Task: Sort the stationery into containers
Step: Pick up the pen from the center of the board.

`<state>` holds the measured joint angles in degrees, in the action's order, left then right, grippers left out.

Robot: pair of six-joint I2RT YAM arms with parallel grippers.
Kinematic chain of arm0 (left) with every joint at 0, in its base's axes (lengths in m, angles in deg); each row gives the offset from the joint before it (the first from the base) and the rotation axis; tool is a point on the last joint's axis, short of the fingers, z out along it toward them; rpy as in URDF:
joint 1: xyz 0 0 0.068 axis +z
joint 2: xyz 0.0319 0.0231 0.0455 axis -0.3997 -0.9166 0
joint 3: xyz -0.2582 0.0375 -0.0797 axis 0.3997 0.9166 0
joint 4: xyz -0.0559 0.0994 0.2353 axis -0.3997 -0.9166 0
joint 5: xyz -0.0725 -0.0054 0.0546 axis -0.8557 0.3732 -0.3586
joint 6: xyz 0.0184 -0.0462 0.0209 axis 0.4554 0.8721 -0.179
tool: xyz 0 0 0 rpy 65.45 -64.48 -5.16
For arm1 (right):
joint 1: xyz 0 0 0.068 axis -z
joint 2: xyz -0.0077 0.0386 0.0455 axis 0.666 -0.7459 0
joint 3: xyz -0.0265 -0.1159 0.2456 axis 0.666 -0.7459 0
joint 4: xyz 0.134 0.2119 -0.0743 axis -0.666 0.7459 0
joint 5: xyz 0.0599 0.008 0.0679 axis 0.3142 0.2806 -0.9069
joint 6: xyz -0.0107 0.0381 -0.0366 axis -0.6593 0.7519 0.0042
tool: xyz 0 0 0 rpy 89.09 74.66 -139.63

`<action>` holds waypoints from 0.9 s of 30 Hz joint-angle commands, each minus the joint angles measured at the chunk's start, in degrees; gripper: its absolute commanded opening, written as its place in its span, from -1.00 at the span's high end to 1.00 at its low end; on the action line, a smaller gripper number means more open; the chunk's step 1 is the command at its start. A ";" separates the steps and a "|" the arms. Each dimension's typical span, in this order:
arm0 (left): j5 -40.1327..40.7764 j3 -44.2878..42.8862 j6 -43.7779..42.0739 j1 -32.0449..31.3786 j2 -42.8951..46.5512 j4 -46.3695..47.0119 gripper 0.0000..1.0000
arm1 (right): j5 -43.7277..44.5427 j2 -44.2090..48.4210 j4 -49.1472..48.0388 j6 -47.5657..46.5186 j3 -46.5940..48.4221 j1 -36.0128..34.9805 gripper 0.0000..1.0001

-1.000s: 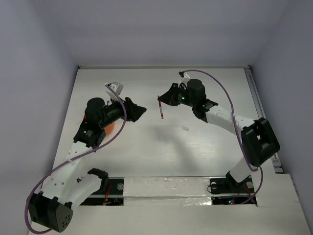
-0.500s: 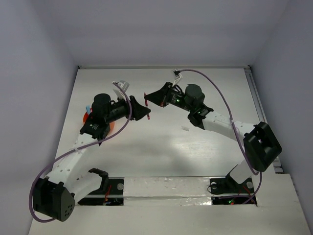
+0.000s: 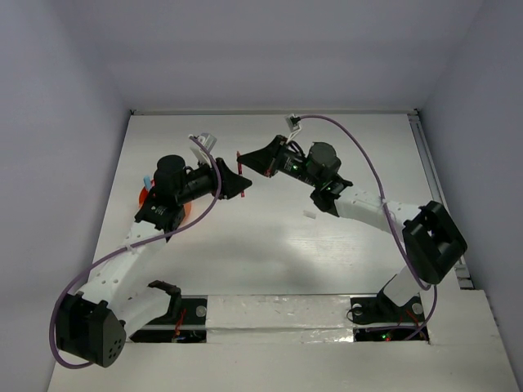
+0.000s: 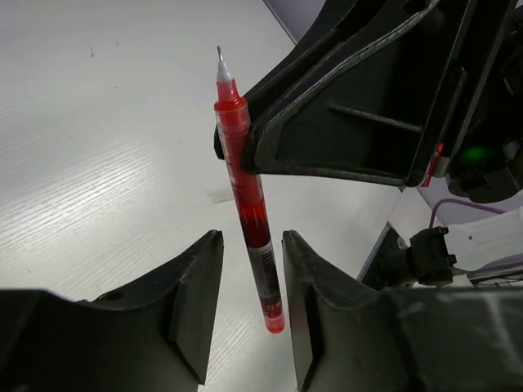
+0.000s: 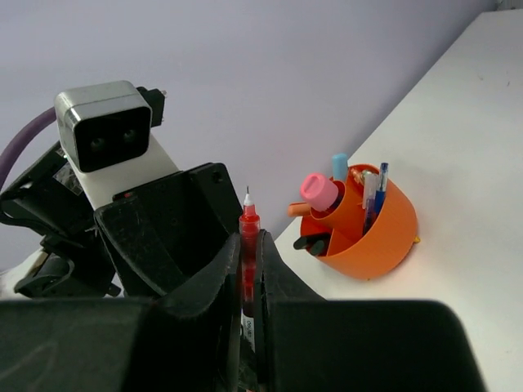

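My right gripper (image 3: 248, 162) is shut on a slim red pen (image 3: 242, 169) and holds it above the table, tip up in the right wrist view (image 5: 248, 237). My left gripper (image 3: 238, 187) is open, and the pen's lower end (image 4: 260, 253) hangs between its jaws without clear contact. The right gripper's fingers (image 4: 327, 131) show just behind the pen. The orange-red pot (image 5: 372, 233) stands on the table and holds a pink-capped tube (image 5: 319, 193), blue pens (image 5: 377, 192) and a pale blue cap (image 5: 340, 166). In the top view the pot (image 3: 144, 196) is mostly hidden behind the left arm.
A small white bit (image 3: 310, 215) lies on the table right of centre and also shows in the left wrist view (image 4: 219, 196). The left wrist camera (image 5: 106, 135) sits close in front of the right gripper. White walls enclose the table on three sides.
My right gripper has carried the red pen left, toward the left gripper. My left gripper has moved right to meet it, and the pen now hangs between its open jaws.
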<state>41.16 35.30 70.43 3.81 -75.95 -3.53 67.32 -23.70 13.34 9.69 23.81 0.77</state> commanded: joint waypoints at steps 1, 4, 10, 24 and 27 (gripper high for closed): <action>-1.33 0.72 -0.05 0.32 1.15 2.98 0.32 | 2.68 3.39 -5.88 -0.71 -0.04 -0.49 1.00; -1.59 0.72 -0.05 0.32 1.33 2.99 0.37 | 3.30 3.65 -5.97 -0.98 0.05 -0.49 1.00; -1.42 0.81 -0.58 0.32 2.56 3.34 1.00 | 3.65 3.39 -5.79 -0.28 -0.30 -0.49 1.00; 5.08 -0.60 -5.06 0.32 7.13 -2.20 1.00 | 2.06 14.71 23.44 -16.50 -4.16 4.07 -0.21; 7.10 -1.04 -6.20 0.32 8.62 -3.87 1.00 | 4.70 20.34 36.53 -24.41 -5.14 6.00 -0.23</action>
<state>46.10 35.59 66.65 3.81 -69.31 -6.96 69.86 -8.77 35.33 -3.76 18.98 4.92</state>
